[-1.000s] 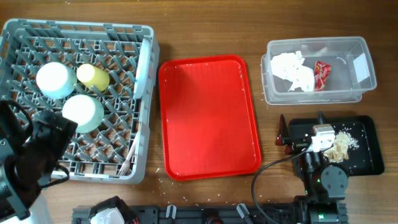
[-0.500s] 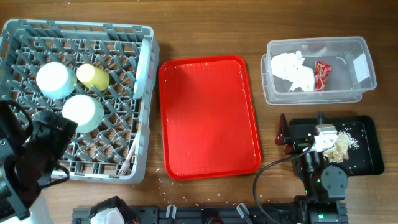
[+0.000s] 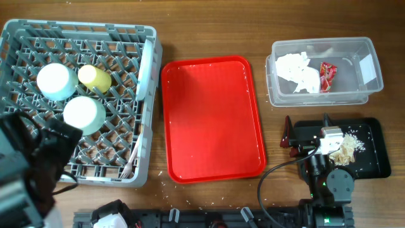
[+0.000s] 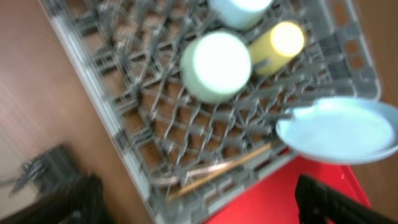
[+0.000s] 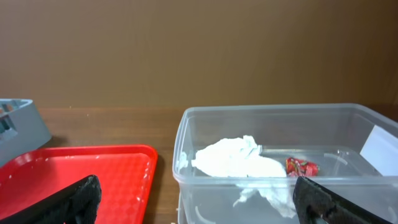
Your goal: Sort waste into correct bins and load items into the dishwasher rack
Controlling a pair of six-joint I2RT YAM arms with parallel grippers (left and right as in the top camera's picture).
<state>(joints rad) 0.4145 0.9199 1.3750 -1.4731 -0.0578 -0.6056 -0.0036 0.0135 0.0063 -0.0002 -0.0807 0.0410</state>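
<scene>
The grey dishwasher rack [image 3: 19, 30] holds two upturned pale bowls [image 3: 57, 81] [image 3: 84, 114], a yellow cup [image 3: 95, 78], a light-blue plate on edge [image 3: 145, 69], a white fork [image 3: 134, 155] and a wooden stick [image 4: 230, 168]. The clear tub [image 3: 374, 54] holds the white napkin [image 3: 297, 71] and red wrapper [image 3: 328, 76]. The black tray [image 3: 373, 166] holds rice scraps [image 3: 347, 149]. My left gripper [image 4: 196, 208] is open and empty over the rack's front corner [image 3: 54, 142]. My right gripper [image 5: 205, 205] is open and empty over the black tray's left end [image 3: 307, 130].
A flat red serving tray [image 3: 212, 120] with a few crumbs lies between the rack and the bins. Small crumbs dot the wood by its front edge. The tub [image 5: 186, 168] stands right in front of the right gripper.
My left arm has shifted a little at the lower left, and its view is blurred by motion. The right arm and all objects have stayed put.
</scene>
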